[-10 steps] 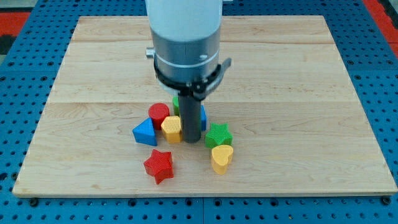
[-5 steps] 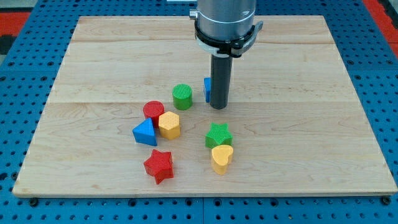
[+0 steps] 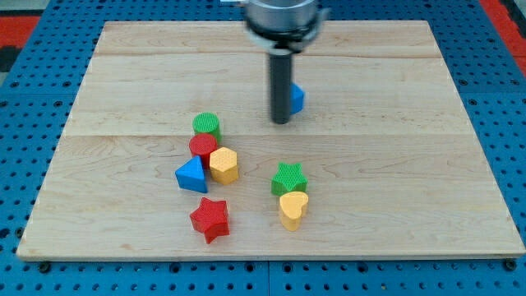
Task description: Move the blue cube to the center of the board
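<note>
The blue cube sits a little toward the far edge of the tabletop from its middle, mostly hidden behind the rod, with only its right face showing. My tip stands just at the cube's near-left side, seemingly touching or almost so; the end effector is a bare rod with nothing to open or close, so it grasps nothing and can only push. I judge the cube to be slightly past center toward the far edge, so the step in hand calls for coming round to its far side and nudging it gently back toward the near edge, keeping the push through the middle of the face so the cube does not spin off sideways. Nearer the near-left part of the tabletop lies a cluster: a green cylinder touching a red cylinder, a yellow hexagonal block and a blue triangular block. A red star lies closer to the near edge. A green star and a yellow heart-shaped block sit just beside each other. The blocks look like ribbed matte plastic; the tabletop is pale, smooth planked wood, which should let the cube slide easily.
</note>
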